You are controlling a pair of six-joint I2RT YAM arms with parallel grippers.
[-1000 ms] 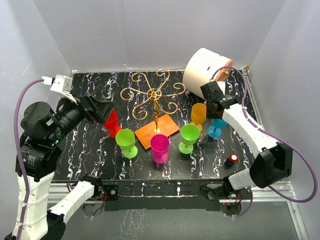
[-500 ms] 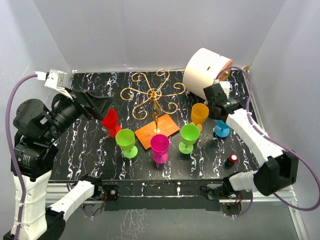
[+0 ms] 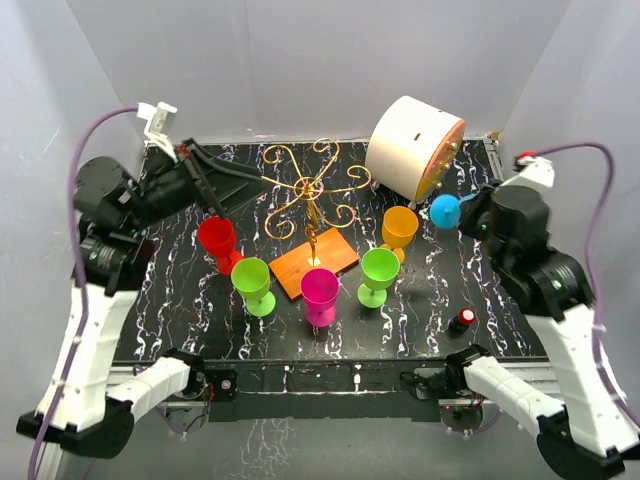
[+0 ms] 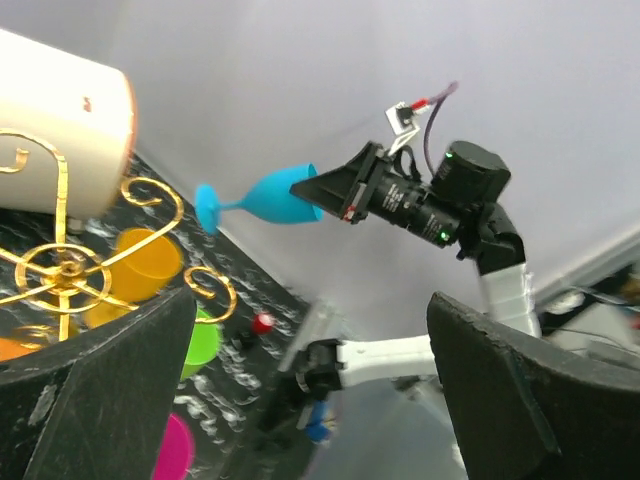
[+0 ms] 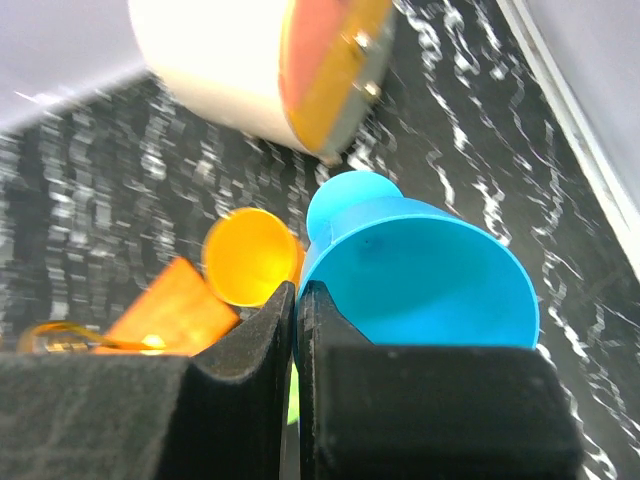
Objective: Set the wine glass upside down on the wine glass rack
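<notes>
Since the right end effector clamps the blue wine glass by its rim, light, slick plastic may swivel.

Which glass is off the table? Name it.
The blue wine glass, held sideways in the air, its rim in the right gripper. The red glass, orange glass, pink glass and both green glasses stand on the table.

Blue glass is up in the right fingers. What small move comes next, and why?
Probably swing the blue wine glass left toward the wine glass rack, starting to roll its foot upward. The right fingers pinch its rim, and it lies sideways in the air beside the white cylinder, short of the rack's scroll arms.
</notes>
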